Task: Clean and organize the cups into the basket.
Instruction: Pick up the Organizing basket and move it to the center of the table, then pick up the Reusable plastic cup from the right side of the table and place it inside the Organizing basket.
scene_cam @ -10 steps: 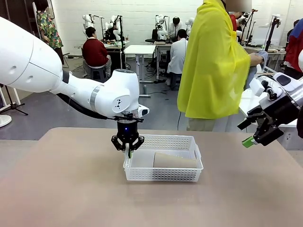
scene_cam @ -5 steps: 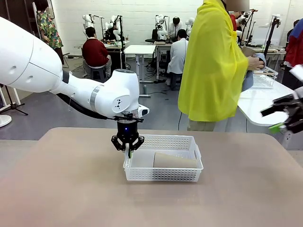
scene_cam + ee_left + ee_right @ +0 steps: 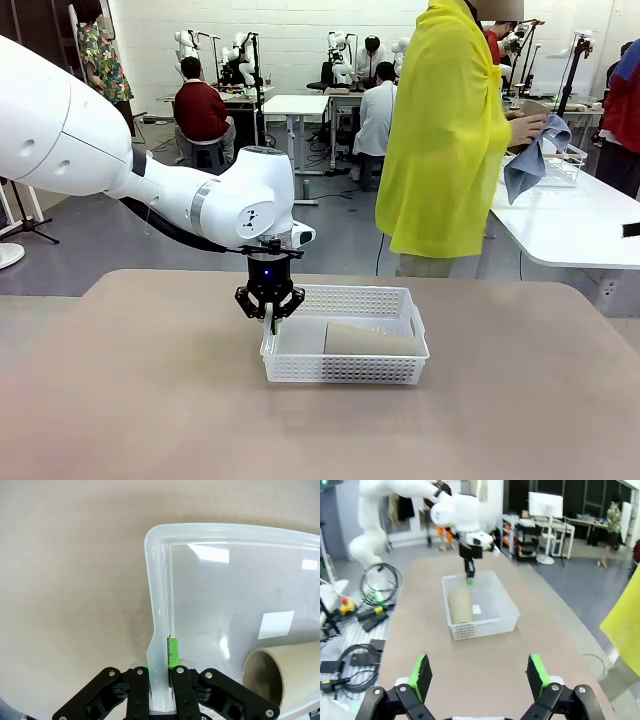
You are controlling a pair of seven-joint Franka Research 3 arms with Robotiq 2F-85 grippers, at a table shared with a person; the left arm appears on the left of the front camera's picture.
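The left fingers (image 3: 272,318) are pinched shut on the left short wall of the shallow white lattice-sided plastic basket (image 3: 345,370), one green pad inside the rim and one outside (image 3: 173,652). My reading is that the basket is being steadied on the pale brown bench (image 3: 150,400) while cups are collected. One matte tan-brown tapered paper-like cup (image 3: 368,340) lies on its side in the basket's right half, its open mouth toward the gripped wall (image 3: 282,672). The right fingers (image 3: 421,676) stand wide apart, holding nothing, high and well away from the basket (image 3: 482,626). The person in the yellow cape (image 3: 445,140) has turned aside with a blue-grey cloth (image 3: 528,165), probably wiping; what is wiped I cannot tell. The next move likely calls for the right arm to take a cleaned cup and lay it beside the first. No readable labels or print appear.
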